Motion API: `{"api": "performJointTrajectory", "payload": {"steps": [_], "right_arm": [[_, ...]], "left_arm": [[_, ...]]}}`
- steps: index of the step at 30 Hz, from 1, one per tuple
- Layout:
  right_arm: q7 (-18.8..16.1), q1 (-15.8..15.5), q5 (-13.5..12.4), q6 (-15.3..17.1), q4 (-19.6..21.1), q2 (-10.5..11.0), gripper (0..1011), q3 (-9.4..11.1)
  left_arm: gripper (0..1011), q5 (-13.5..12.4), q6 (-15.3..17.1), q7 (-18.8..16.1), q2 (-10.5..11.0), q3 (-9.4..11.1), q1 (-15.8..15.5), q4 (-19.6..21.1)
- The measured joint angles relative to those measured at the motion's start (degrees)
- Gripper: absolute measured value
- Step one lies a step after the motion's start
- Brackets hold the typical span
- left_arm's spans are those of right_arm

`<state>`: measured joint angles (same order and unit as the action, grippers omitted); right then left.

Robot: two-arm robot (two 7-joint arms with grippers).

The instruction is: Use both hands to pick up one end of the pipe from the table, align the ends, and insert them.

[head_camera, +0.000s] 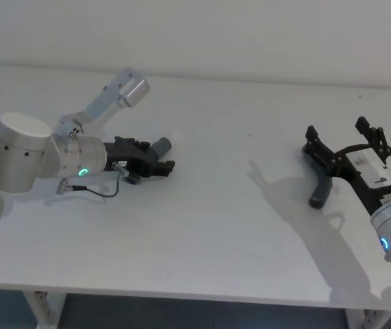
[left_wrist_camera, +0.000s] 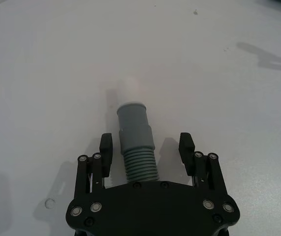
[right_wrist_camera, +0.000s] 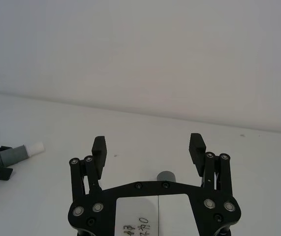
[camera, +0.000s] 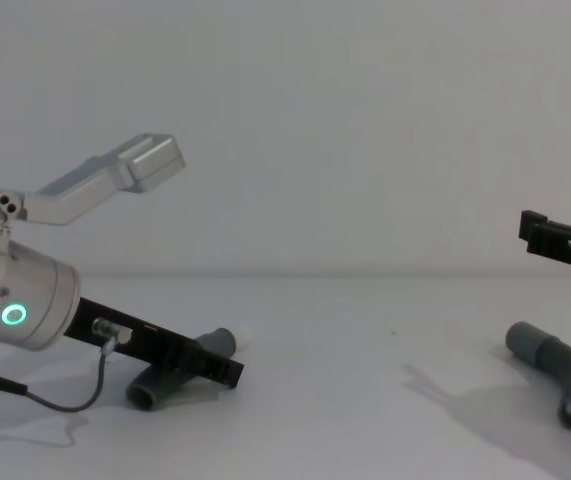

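Lab bench: bare white table [head_camera: 236, 226], blank wall [camera: 365, 120]

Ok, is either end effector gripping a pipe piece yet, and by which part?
Nothing is held. The left end effector is open, straddling the ribbed section of the white-tipped piece without touching; the right end effector hangs open above the other piece.

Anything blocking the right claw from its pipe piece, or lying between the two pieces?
Nothing visible in either gap. The right claw hangs open over the plain piece; the left claw, open, straddles the tipped piece.
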<state>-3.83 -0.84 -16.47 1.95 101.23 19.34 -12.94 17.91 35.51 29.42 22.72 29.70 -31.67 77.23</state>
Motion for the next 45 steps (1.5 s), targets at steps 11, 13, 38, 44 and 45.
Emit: {"api": "performJointTrajectory", "payload": {"steps": [11, 13, 38, 44, 45], "right_arm": [[0.00, 0.00, 0.00, 0.00, 0.00, 0.00, 1001, 0.00], [0.00, 0.00, 0.00, 0.00, 0.00, 0.00, 1001, 0.00], [-0.76, 0.76, -0.07, 10.68, 0.99, 1.51, 1001, -0.10], [-0.49, 1.67, 0.47, 15.27, 0.98, 2.04, 1001, -0.18], [-0.38, 1.74, 0.52, 15.74, 0.96, 2.04, 1001, -0.17]], "left_arm": [[750, 0.09, 0.18, 0.10, -0.06, 0.08, -0.05, -0.05], [734, 0.09, 0.19, 0.10, -0.06, 0.08, -0.05, -0.05], [580, 0.15, 0.25, 0.19, -0.10, 0.14, 0.00, -0.10], [543, 0.16, 0.27, 0.19, -0.10, 0.15, 0.01, -0.10], [533, 0.16, 0.27, 0.19, -0.10, 0.14, 0.01, -0.10]]}}
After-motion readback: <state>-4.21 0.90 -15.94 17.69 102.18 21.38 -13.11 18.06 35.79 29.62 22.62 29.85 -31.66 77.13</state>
